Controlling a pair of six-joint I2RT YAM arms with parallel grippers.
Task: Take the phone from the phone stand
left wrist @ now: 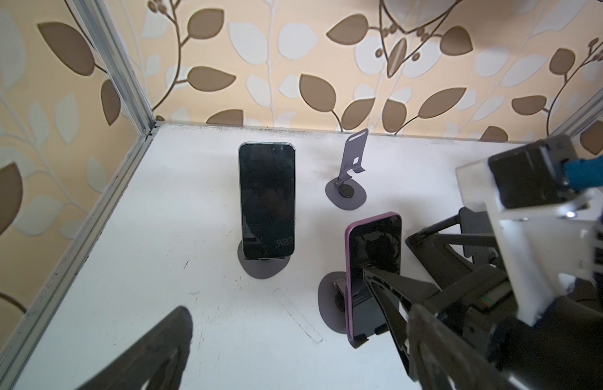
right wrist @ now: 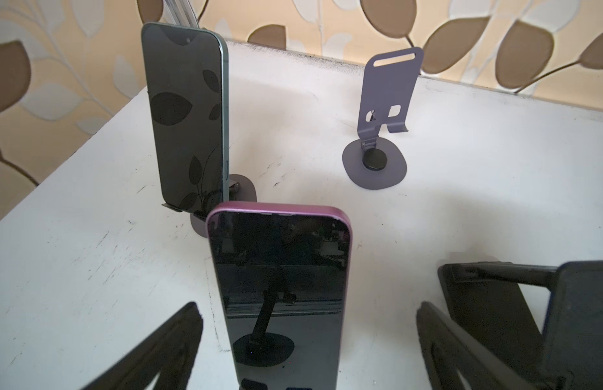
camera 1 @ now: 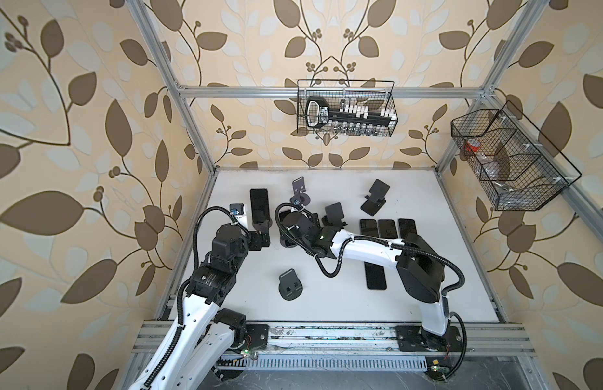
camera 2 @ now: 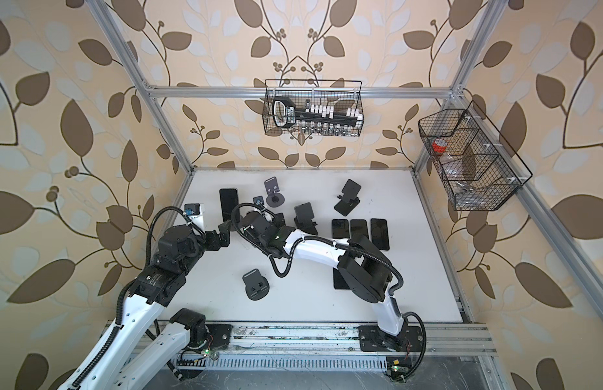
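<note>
A purple-edged phone (right wrist: pixel 280 287) leans upright on a grey phone stand (left wrist: pixel 330 304). My right gripper (right wrist: pixel 307 354) is open and straddles this phone, one finger on each side, both apart from its edges. In both top views the right gripper (camera 1: pixel 288 226) reaches across the middle and covers most of that phone. A second phone (left wrist: pixel 266 202) with a grey-green edge stands on its own stand (left wrist: pixel 259 270) to the left. The left gripper (left wrist: pixel 293 347) is open and empty, close in front of that second phone (camera 1: pixel 259 206).
Empty stands (camera 1: pixel 334 216) sit at the back (camera 1: pixel 302 190), back right (camera 1: pixel 374 199) and beside the right gripper. A folded stand (camera 1: pixel 290 283) lies near the front. Three phones (camera 1: pixel 386 229) lie flat on the right, another (camera 1: pixel 374 277) lies under the right arm. Wire baskets (camera 1: pixel 347 108) (camera 1: pixel 506 162) hang on the walls.
</note>
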